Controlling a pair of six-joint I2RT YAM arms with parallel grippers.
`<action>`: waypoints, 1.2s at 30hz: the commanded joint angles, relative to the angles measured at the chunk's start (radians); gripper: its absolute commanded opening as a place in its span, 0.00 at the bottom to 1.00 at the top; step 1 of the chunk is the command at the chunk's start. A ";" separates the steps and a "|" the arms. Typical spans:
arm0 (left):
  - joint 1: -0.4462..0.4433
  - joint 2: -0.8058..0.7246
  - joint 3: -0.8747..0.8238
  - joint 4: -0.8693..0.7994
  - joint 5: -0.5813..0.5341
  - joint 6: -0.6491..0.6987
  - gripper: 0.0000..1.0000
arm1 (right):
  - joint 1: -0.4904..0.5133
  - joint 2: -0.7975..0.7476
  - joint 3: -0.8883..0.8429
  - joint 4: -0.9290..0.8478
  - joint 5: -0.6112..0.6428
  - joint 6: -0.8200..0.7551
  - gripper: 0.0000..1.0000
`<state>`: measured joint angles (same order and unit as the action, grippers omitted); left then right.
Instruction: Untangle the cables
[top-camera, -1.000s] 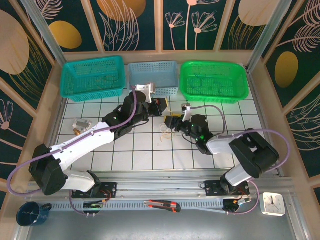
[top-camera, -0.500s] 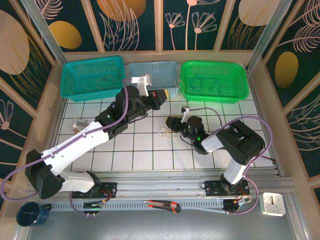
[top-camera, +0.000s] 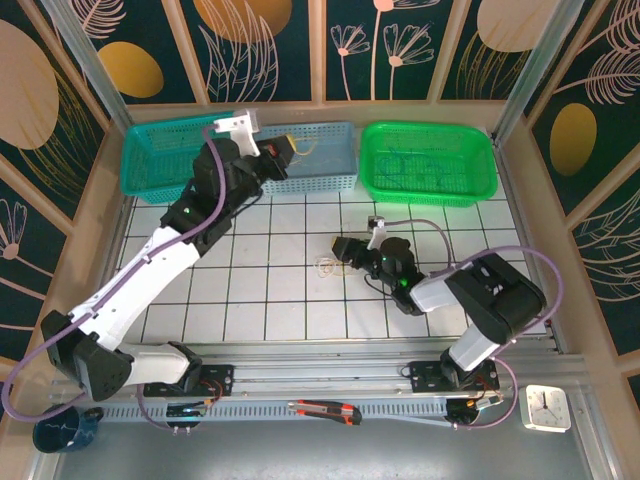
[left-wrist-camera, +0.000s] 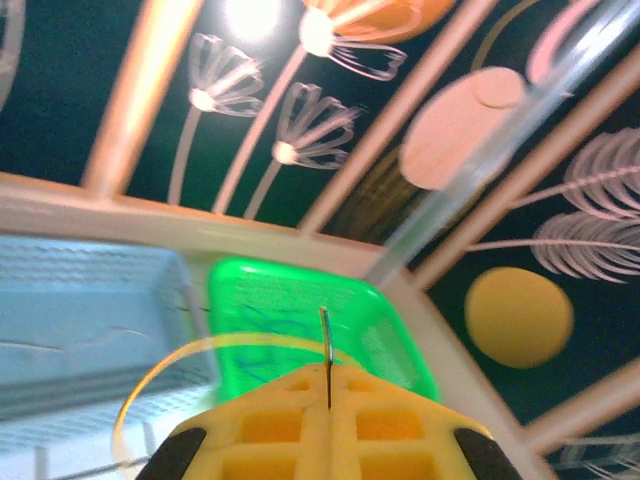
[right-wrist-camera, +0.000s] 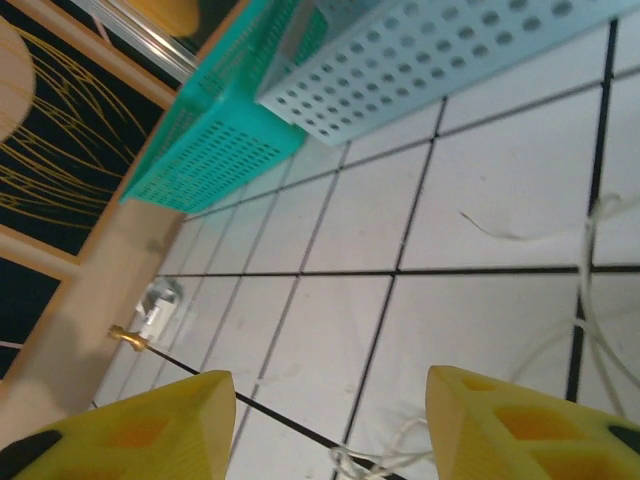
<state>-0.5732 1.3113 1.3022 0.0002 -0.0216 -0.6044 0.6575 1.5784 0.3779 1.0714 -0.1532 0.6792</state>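
Note:
My left gripper (top-camera: 285, 146) is raised over the front rim of the light blue basket (top-camera: 322, 165). It is shut on a thin cable (left-wrist-camera: 325, 340) that sticks up from between the yellow jaws. A yellowish loop (left-wrist-camera: 190, 355) of it curves away to the left. The other cables (top-camera: 326, 265), whitish loops, lie on the white tiles mid-table. My right gripper (top-camera: 346, 250) hovers low just right of them, open. In the right wrist view its yellow fingers (right-wrist-camera: 150, 430) stand apart, with white cable loops (right-wrist-camera: 400, 462) on the tile between and beyond them.
A teal basket (top-camera: 185, 150) and a green basket (top-camera: 428, 160) flank the blue one along the back. A small metal part (right-wrist-camera: 150, 315) lies near the left wall. A utility knife (top-camera: 325, 410), a clock (top-camera: 547, 408) and a mug (top-camera: 60, 428) sit at the near edge.
My left arm has lifted and swung back-left from mid-table to the blue basket, carrying its cable. The right gripper stayed by the bundle, narrowing and then widening its jaws.

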 joint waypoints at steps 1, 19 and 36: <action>0.100 0.026 0.023 -0.019 -0.036 0.091 0.00 | 0.003 -0.078 0.041 -0.100 -0.004 -0.047 0.57; 0.605 0.489 0.194 0.103 -0.034 0.060 0.00 | -0.042 -0.333 0.212 -0.604 -0.070 -0.119 0.65; 0.700 0.989 0.844 -0.233 -0.099 0.128 0.45 | -0.086 -0.521 0.196 -0.822 -0.047 -0.183 0.66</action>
<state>0.1219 2.2810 2.0510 -0.1421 -0.1024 -0.5068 0.5842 1.0832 0.5640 0.3016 -0.2100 0.5240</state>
